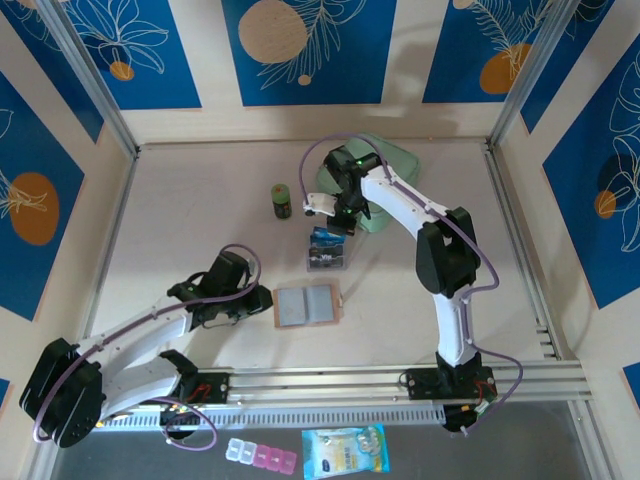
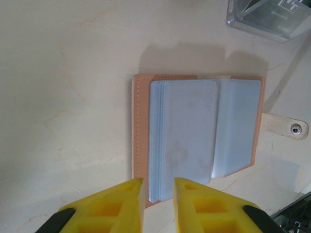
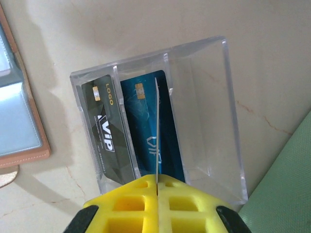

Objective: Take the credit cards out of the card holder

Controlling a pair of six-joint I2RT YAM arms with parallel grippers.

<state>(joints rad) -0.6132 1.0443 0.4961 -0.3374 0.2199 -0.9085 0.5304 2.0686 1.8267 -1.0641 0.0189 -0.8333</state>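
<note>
The card holder (image 1: 307, 305) lies open and flat on the table, tan leather with grey see-through pockets (image 2: 184, 131) and a snap tab (image 2: 289, 127). My left gripper (image 2: 159, 182) stands open by a narrow gap, its yellow fingertips (image 2: 131, 191) over the holder's near edge, gripping nothing. My right gripper (image 3: 158, 178) is shut on a credit card (image 3: 157, 131) seen edge-on, held upright over the middle slot of the clear box (image 3: 204, 111). In that slot stands a teal card (image 3: 146, 121), and a dark grey card (image 3: 104, 126) stands in the slot to its left.
A mint-green zip case (image 1: 385, 165) lies behind the right arm, its corner beside the box (image 3: 286, 184). A small green can (image 1: 281, 201) stands left of it. A pill organiser (image 1: 262, 455) and a blue sachet (image 1: 345, 452) lie in front of the arm bases.
</note>
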